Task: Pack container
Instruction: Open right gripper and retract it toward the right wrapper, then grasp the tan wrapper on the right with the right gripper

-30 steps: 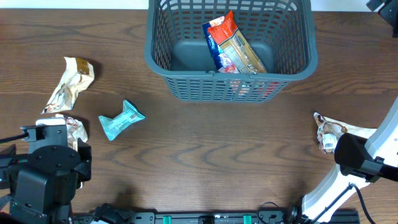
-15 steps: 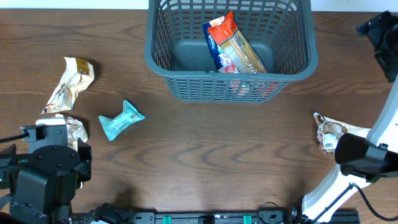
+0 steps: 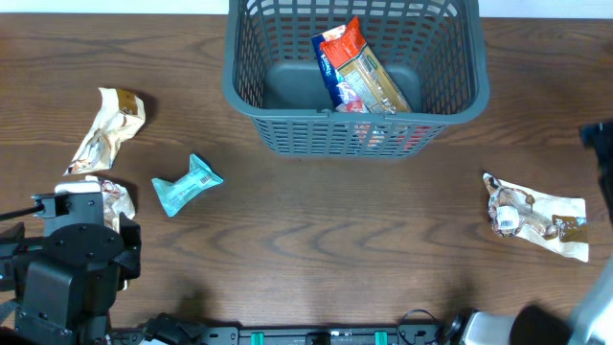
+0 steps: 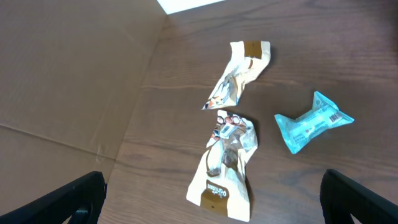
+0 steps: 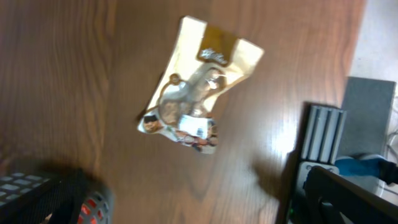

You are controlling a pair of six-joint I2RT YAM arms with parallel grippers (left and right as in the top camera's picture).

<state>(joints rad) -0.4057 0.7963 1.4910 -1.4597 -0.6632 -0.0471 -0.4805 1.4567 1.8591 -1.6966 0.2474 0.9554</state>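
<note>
container (image 3: pixel 287 134) at 12 o'clock, 1 red and 1 blue packet (image 3: pixel 359 67) inside. left gripper (image 4: pixel 214 198) and right gripper (image 5: pixel 202 202): jaws wide apart, empty. teal packet (image 3: pixel 187 184) at 9 o'clock, cream packet (image 3: pixel 536 213) at 3.

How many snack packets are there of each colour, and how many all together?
cream packets: 3 (two on the left, one on the right)
teal packet: 1
red packet: 1 (inside the basket)
blue packet: 1 (inside the basket)
Total: 6 packets
</note>
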